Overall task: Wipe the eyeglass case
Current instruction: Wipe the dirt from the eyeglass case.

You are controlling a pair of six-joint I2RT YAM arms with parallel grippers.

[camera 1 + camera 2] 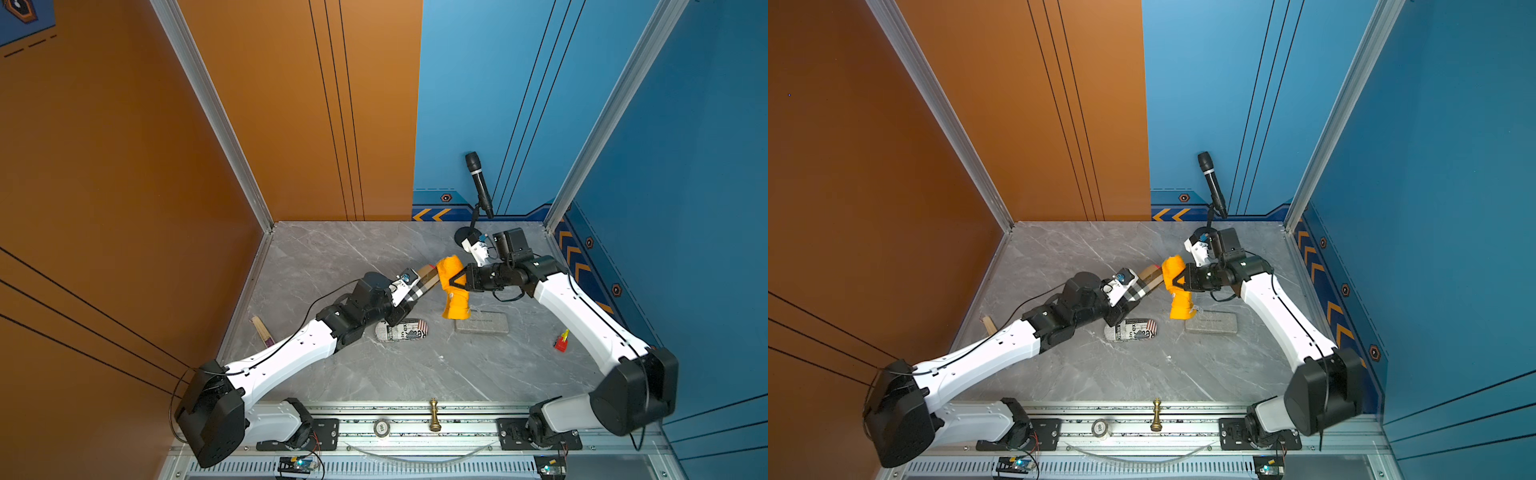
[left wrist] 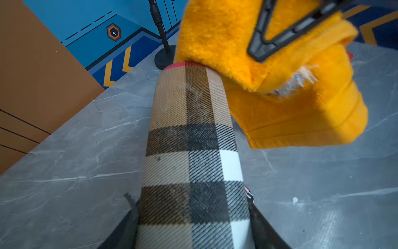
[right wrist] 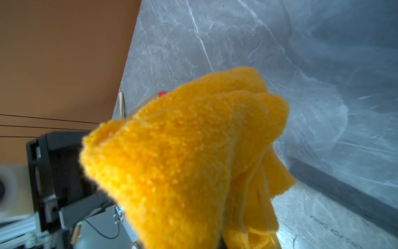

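The eyeglass case point(image 1: 420, 286) point(image 1: 1140, 286) point(image 2: 189, 133) is a beige, black and white plaid tube. My left gripper point(image 1: 406, 300) point(image 1: 1128, 300) point(image 2: 191, 207) is shut on its near end and holds it above the marble table, pointing up and right. An orange cloth point(image 1: 456, 305) point(image 1: 1180, 305) point(image 2: 217, 34) point(image 3: 183, 151) is bunched in my shut right gripper point(image 1: 452, 282) point(image 1: 1174, 282) point(image 2: 263, 46). The cloth's upper fold lies against the case's far end. In the right wrist view the cloth hides the jaws.
A newsprint-patterned case point(image 1: 401, 331) lies under the left wrist, and a grey case point(image 1: 482, 323) lies below the hanging cloth. A microphone on a stand point(image 1: 480, 183) rises at the back right. A small red item point(image 1: 561, 341) and a wooden piece point(image 1: 262, 330) lie near the side walls.
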